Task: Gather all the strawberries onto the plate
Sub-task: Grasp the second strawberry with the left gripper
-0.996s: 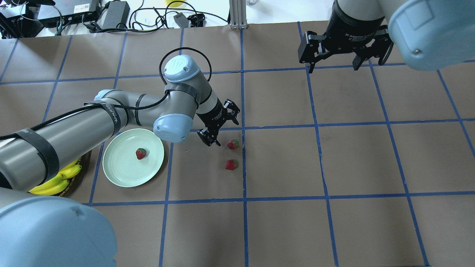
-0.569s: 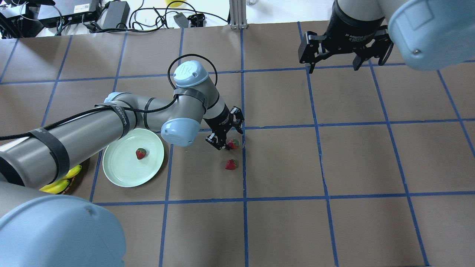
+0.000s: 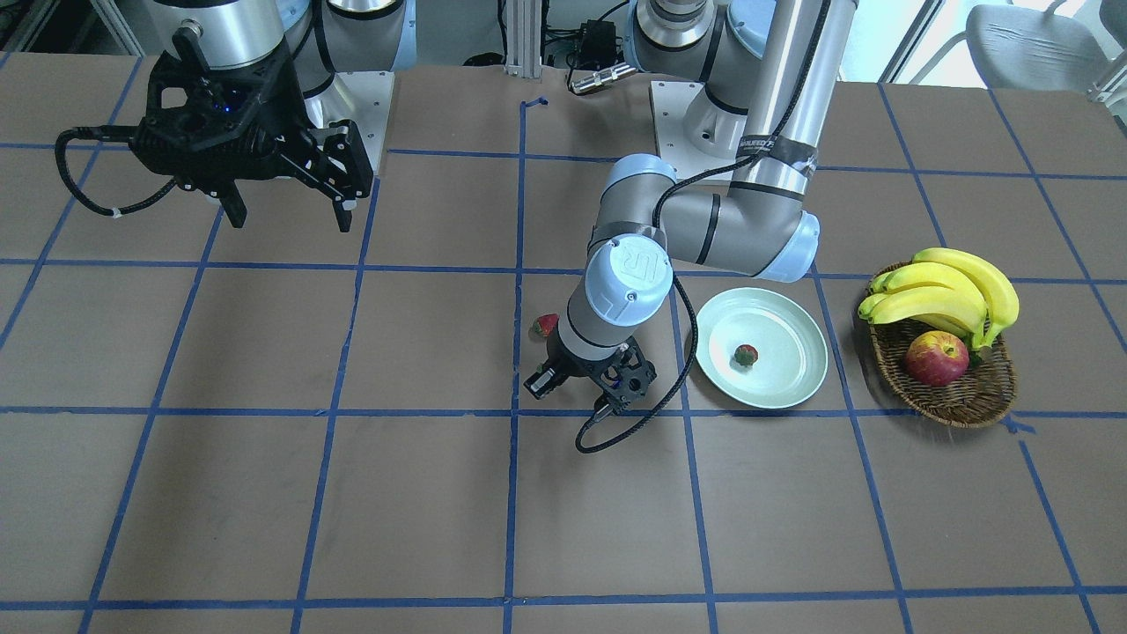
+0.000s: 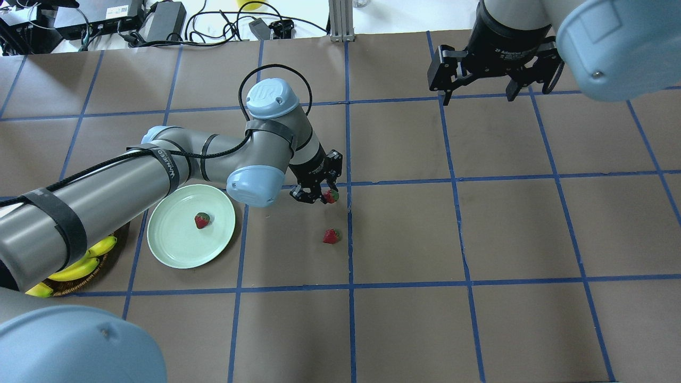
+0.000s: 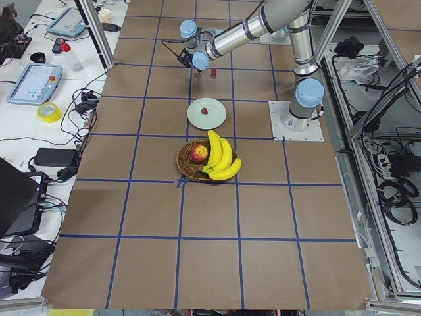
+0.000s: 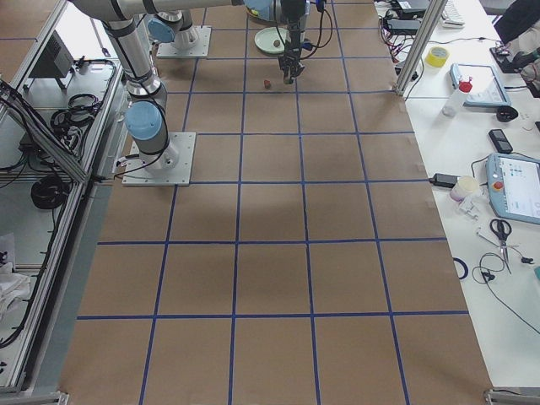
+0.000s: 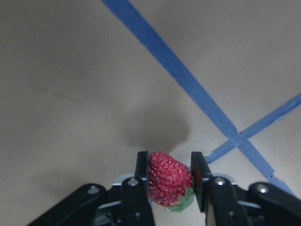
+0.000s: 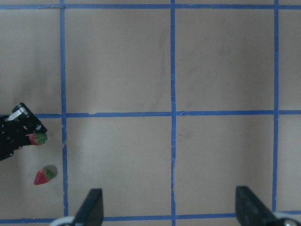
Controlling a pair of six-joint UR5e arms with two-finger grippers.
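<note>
My left gripper (image 4: 321, 196) is shut on a small red strawberry (image 4: 332, 197) and holds it just above the table. The left wrist view shows the strawberry (image 7: 168, 179) pinched between both fingers (image 7: 142, 165), with its shadow on the paper below. A second strawberry (image 4: 331, 236) lies on the table close by and also shows in the front view (image 3: 545, 325). A third strawberry (image 4: 201, 220) lies in the pale green plate (image 4: 175, 252), left of the gripper. My right gripper (image 4: 479, 96) hangs open and empty at the far right.
A wicker basket (image 3: 964, 401) with bananas (image 3: 946, 291) and an apple (image 3: 935, 358) stands beyond the plate (image 3: 779, 387) on my left. In the overhead view my left arm hides most of the basket. Blue tape lines grid the brown table cover.
My left gripper moved right onto the farther of the two loose strawberries, shut on it and raised it slightly. The right arm has not moved.
</note>
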